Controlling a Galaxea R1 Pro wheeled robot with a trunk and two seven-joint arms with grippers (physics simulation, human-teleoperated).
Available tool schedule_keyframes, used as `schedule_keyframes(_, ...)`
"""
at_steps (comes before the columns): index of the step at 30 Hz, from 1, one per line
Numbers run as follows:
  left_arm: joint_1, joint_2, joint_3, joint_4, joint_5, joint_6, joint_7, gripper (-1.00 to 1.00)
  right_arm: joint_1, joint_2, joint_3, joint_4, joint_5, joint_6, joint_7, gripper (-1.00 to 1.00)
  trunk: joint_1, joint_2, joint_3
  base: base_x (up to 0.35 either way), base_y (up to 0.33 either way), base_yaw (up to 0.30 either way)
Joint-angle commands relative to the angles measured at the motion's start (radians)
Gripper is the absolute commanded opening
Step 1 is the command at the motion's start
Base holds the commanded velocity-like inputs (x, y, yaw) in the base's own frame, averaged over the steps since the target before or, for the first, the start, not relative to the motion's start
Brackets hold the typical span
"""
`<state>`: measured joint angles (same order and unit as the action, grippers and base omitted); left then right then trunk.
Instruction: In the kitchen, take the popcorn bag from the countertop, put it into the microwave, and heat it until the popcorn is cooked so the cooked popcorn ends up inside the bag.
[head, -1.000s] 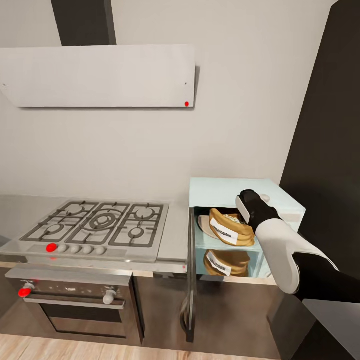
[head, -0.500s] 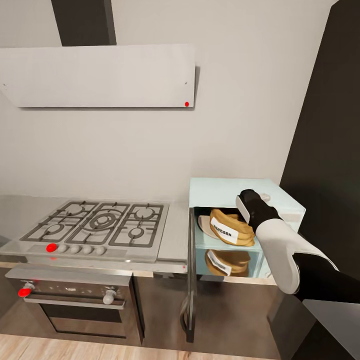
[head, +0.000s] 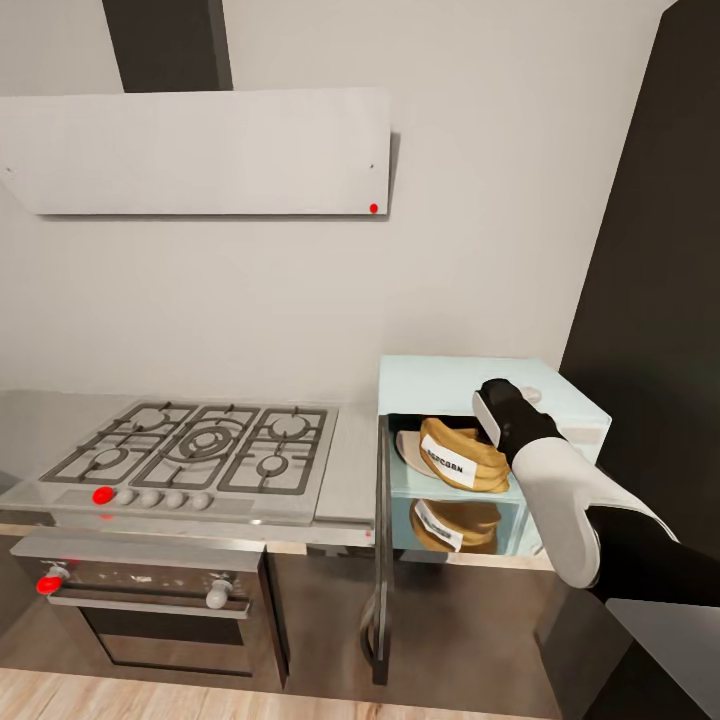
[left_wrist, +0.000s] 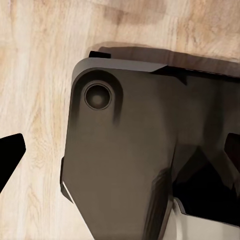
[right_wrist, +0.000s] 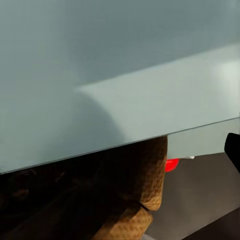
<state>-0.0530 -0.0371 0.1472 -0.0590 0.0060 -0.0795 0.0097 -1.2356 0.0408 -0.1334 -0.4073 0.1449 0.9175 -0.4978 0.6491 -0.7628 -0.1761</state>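
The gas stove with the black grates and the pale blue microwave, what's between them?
In the head view, a bare strip of grey countertop separates the gas stove from the microwave, with its open dark glass door edge-on beside it.

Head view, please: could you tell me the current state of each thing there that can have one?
microwave: door swung open, cavity exposed.
microwave door: open, seen edge-on.
popcorn bag: inside the microwave, standing upright, slightly tilted, label facing out.
oven: door closed.
right end effector: at the microwave's opening above the bag; open or shut cannot be told.
gas hob: no flame visible.
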Motion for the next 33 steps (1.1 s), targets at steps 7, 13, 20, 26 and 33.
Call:
schedule_keyframes(7, -0.001, 0.0, 0.005, 0.001, 0.002, -0.003, 0.001, 1.0, -0.001, 0.007, -0.008, -0.001, 0.01, 0.006, 0.002, 1.0, 0.0, -0.001, -0.002, 0.0, 0.0, 0.0)
schedule_keyframes(13, -0.001, 0.002, 0.005, 0.001, 0.001, -0.003, 0.001, 1.0, -0.001, 0.008, -0.008, -0.001, 0.01, 0.007, 0.002, 1.0, 0.0, -0.001, -0.002, 0.0, 0.0, 0.0)
schedule_keyframes(20, -0.001, 0.001, 0.005, 0.001, 0.001, -0.003, 0.001, 1.0, -0.001, 0.006, -0.008, -0.001, 0.01, 0.008, 0.002, 1.0, 0.0, -0.001, -0.002, -0.05, 0.0, 0.0)
schedule_keyframes(26, 0.0, 0.0, 0.005, 0.001, 0.001, -0.003, 0.001, 1.0, -0.001, 0.005, -0.008, -0.001, 0.01, 0.009, 0.002, 1.0, 0.0, -0.001, -0.002, -0.002, 0.0, 0.0)
schedule_keyframes(33, 0.0, -0.001, 0.005, 0.001, 0.001, -0.003, 0.001, 1.0, -0.001, 0.004, -0.008, -0.002, 0.01, 0.008, 0.002, 1.0, 0.0, -0.001, -0.002, -0.16, 0.0, 0.0)
